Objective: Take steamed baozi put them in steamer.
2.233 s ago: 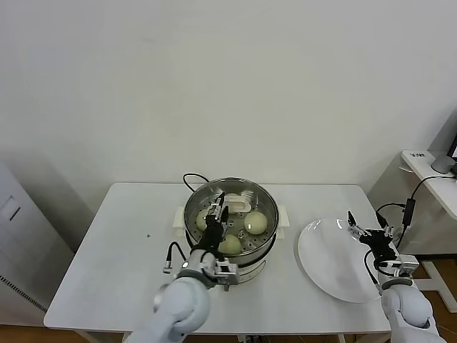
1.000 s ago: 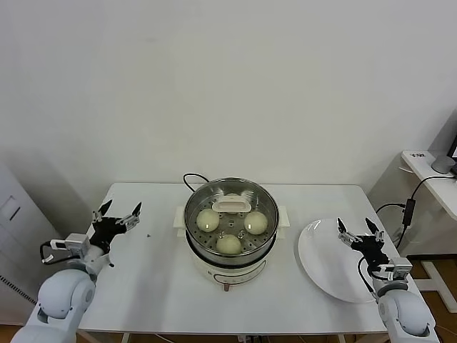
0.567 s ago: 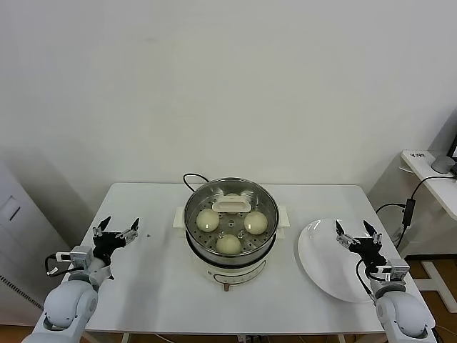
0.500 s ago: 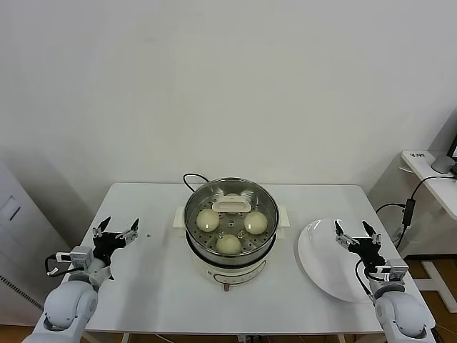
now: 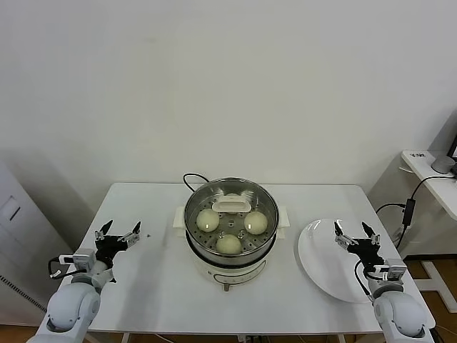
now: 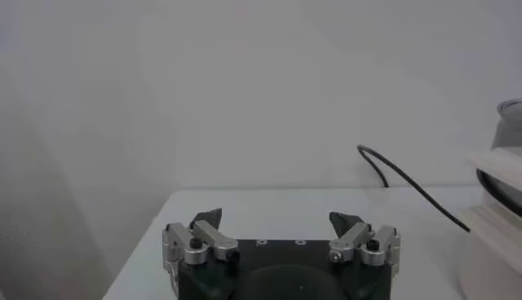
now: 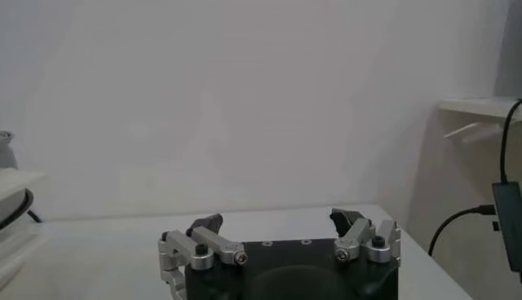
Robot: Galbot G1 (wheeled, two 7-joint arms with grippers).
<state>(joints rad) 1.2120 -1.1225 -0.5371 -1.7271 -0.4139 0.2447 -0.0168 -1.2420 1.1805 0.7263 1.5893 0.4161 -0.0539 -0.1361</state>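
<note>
The steamer (image 5: 230,218) stands in the middle of the white table (image 5: 150,286), its shiny steel basket on a cream-white cooker base with a handle on each side. A black cord (image 5: 191,179) loops away from its far left side. Three steamed baozi (image 5: 228,244) lie on the perforated floor of the basket: one at the left, one at the right and one at the near edge, apart from one another. At the far side of the basket sits a cream-white handle-shaped piece (image 5: 231,205); what lies under it cannot be made out.

To the right of the steamer, near the table's right edge, lies a flat white plate (image 5: 325,261).

The left pincer (image 5: 118,234) hovers over the left part of the table, well apart from the steamer, its fingers spread wide and nothing between them. In the left wrist view the two fingertips (image 6: 206,218) stand far apart over bare table, with the cord (image 6: 400,175) and the edge of the steamer (image 6: 506,196) farther off.

The right pincer (image 5: 357,234) hangs over the right side of the plate, likewise spread wide and holding nothing. The right wrist view shows its fingertips (image 7: 206,223) apart with nothing between them.
</note>
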